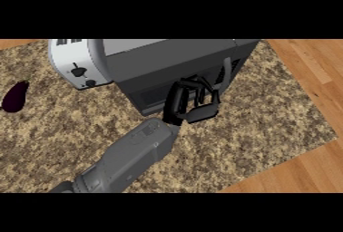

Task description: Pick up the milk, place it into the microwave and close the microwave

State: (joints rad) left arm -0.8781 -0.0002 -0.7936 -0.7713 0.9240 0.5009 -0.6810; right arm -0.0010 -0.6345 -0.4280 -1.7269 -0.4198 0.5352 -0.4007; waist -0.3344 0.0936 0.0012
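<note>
We see one hand (191, 102), fingers curled and holding nothing visible, against the microwave (181, 63) front. A toaster (79, 63) stands beside it, an eggplant (15, 97) further left.

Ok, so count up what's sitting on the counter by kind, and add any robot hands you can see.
Microwave: 1
Toaster: 1
Eggplant: 1
Hand: 1, at the microwave's front, fingers against it
Milk: 0 in sight
Total: 4
</note>
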